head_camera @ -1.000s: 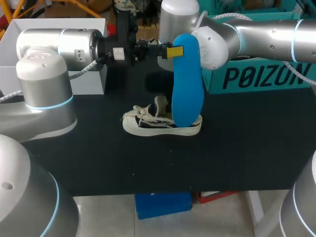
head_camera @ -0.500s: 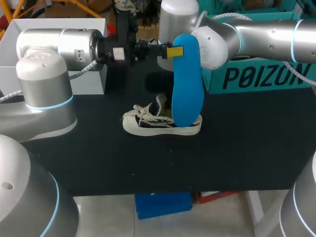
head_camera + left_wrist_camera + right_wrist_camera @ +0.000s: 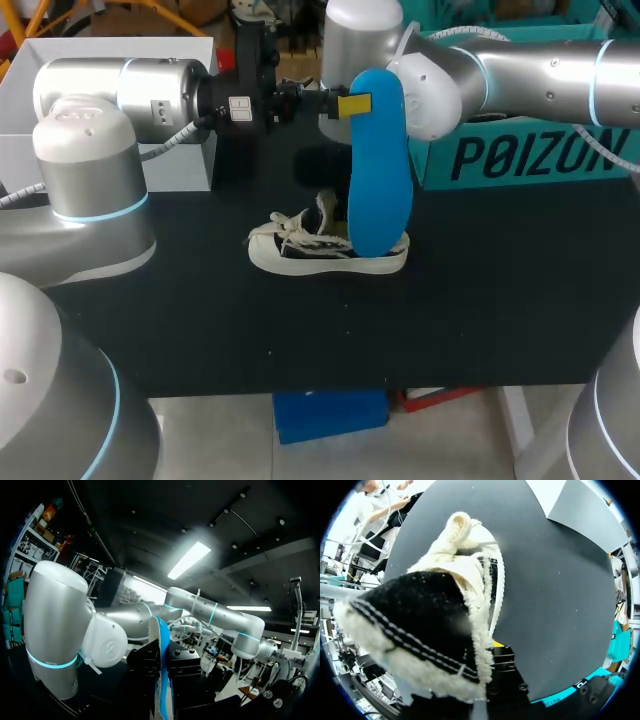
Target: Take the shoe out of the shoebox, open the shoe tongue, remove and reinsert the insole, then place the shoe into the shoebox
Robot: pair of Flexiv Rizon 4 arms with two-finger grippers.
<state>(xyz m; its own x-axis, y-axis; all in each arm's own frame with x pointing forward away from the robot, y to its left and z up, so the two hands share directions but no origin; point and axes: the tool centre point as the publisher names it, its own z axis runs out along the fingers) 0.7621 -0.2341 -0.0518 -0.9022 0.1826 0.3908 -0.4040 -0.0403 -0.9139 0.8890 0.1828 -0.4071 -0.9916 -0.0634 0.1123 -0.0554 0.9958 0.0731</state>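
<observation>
at mid-table, holding the blue insole (image 3: pixel 380 170) upright with the left gripper (image 3: pixel 362 103), clamped narrow on its top end. confirmed in the left wrist view: insole (image 3: pixel 162 680) seen edge-on, squeezed between the two black finger blocks, right arm (image 3: pixel 55 630) just beyond. right gripper (image 3: pixel 496 647) closed on the shoe's heel collar: hidden behind the insole from the head view, but showing as a black body and a sliver of yellow close over the shoe (image 3: pixel 435 625) heel collar in its own wrist view. shoe (image 3: pixel 300 255) sitting sole-down on the black table (image 3: pixel 200 320), toe toward the left arm, heel under the insole's lower end; can't tell whether touching there or just overlapping. out of any box for now, with a white box (image 3: pixel 190 165) behind on the left and a teal box (image 3: pixel 520 150) behind on the right; not sure which counts as the shoebox. versus a second ago: no travel on either arm, same insole pose, same shoe spot. only the right gripper closing and a small change at the tongue (image 3: pixel 325 215), paler and more upright before, darker and lower now. reading that as a pause with removal done and reinsertion not started. next probably calls for feeding the insole down into the opening, and a sagging tongue could block the way.
</observation>
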